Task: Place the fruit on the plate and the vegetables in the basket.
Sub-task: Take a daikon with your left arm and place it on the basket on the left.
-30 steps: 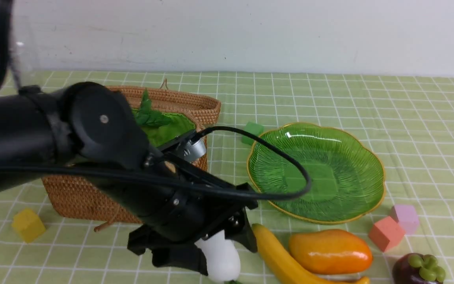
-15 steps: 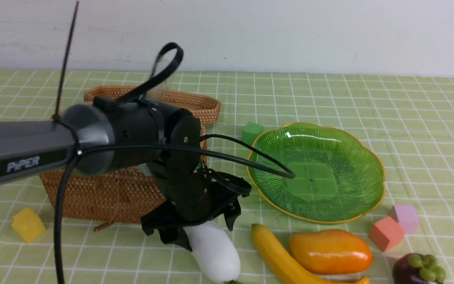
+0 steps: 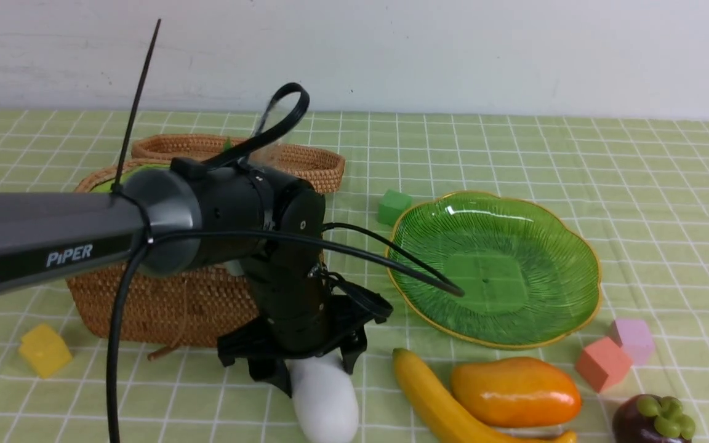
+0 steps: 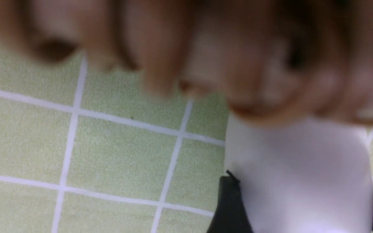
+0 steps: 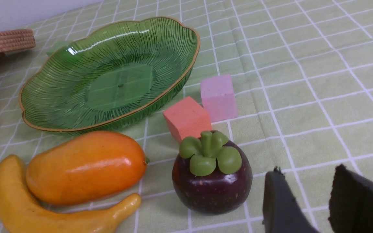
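Observation:
The white radish lies on the cloth in front of the basket. My left gripper points down over it. In the left wrist view the radish fills the gap, and both black fingers lie against its sides. The banana, mango and mangosteen lie near the front edge, below the green plate, which holds nothing. My right gripper hovers open and empty just beside the mangosteen; it is outside the front view.
The basket's woven lid stands open behind it. Foam cubes dot the cloth: yellow at front left, green between basket and plate, salmon and pink beside the mangosteen. My left arm hides most of the basket's inside.
My left arm has drawn back and its wrist has turned to point straight down over the radish. Its jaws have narrowed onto the radish. The fruit has not moved.

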